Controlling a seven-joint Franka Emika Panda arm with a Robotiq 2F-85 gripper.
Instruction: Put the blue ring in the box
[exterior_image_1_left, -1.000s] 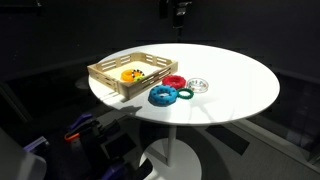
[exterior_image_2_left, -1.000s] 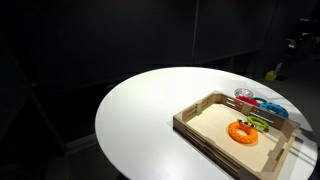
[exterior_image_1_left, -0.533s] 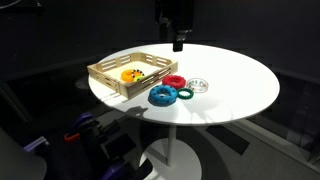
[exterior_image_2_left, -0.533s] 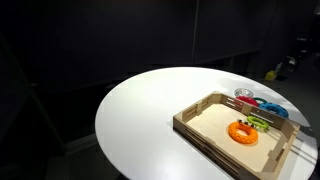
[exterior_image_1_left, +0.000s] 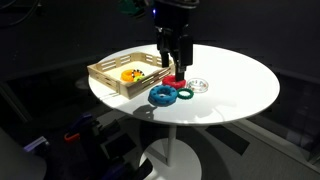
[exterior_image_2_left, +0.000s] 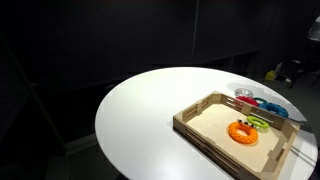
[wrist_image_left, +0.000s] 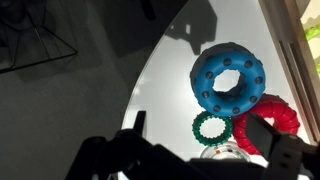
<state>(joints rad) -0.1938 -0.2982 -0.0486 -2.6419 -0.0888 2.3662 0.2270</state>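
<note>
The blue ring (exterior_image_1_left: 160, 95) lies flat on the white round table (exterior_image_1_left: 230, 85), just in front of the box (exterior_image_1_left: 108, 78), a shallow light-wood tray. It also shows in an exterior view (exterior_image_2_left: 274, 108) and in the wrist view (wrist_image_left: 229, 78). A small green ring (wrist_image_left: 211, 127) touches it, and a red ring (wrist_image_left: 274, 117) lies beside both. My gripper (exterior_image_1_left: 174, 68) hangs open and empty above the rings, over the red ring (exterior_image_1_left: 176, 81). In the wrist view the open fingers (wrist_image_left: 202, 135) straddle the green ring from above. The box's edge (wrist_image_left: 296, 40) shows at the right.
An orange ring (exterior_image_1_left: 130, 74) and a green piece lie inside the box (exterior_image_2_left: 205, 122). A small clear dish (exterior_image_1_left: 199, 85) stands next to the red ring. The table edge is close in front of the blue ring. The surroundings are dark.
The arm has come down from the top of the picture to just above the rings. The rings and the box have not moved.
</note>
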